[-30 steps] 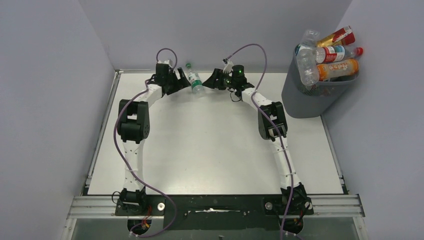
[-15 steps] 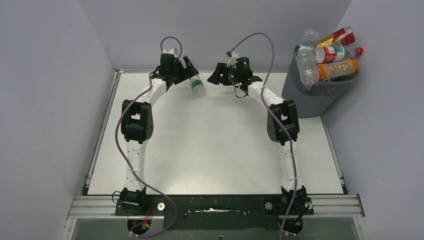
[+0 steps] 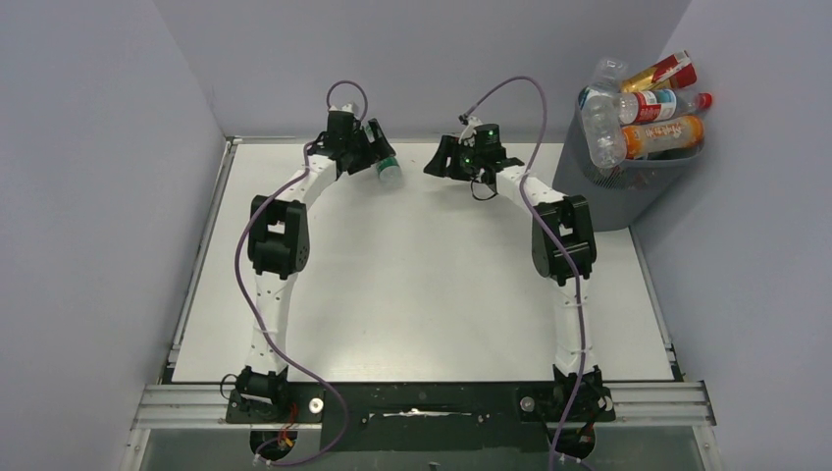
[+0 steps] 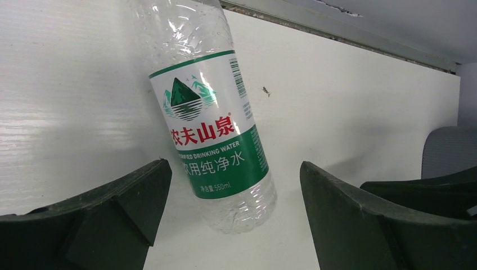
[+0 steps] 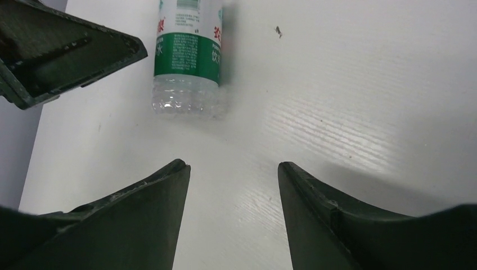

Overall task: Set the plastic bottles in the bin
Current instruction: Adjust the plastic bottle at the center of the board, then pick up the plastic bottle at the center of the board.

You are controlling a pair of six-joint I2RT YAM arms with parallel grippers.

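One clear plastic bottle [image 4: 214, 140] with a green and white label lies on the white table at the back. Its base points toward my left wrist camera. My left gripper [image 4: 233, 166] is open with its jaws on either side of the bottle's base end, not touching it. In the top view this gripper [image 3: 381, 155] sits over the bottle [image 3: 390, 174]. My right gripper [image 5: 232, 164] is open and empty, a short way right of the bottle [image 5: 188, 56], and it also shows in the top view [image 3: 435, 165]. The grey bin [image 3: 589, 175] stands at the back right, heaped with several bottles [image 3: 652, 106].
The back wall and the table's raised back edge [image 4: 337, 34] run just behind the bottle. The bin's side [image 4: 450, 149] shows at the right of the left wrist view. One left finger [image 5: 62, 50] shows at the top left of the right wrist view.
Both arms have swung to the right along the table's back. The left gripper has come over the bottle. The right gripper has drawn back to the right.
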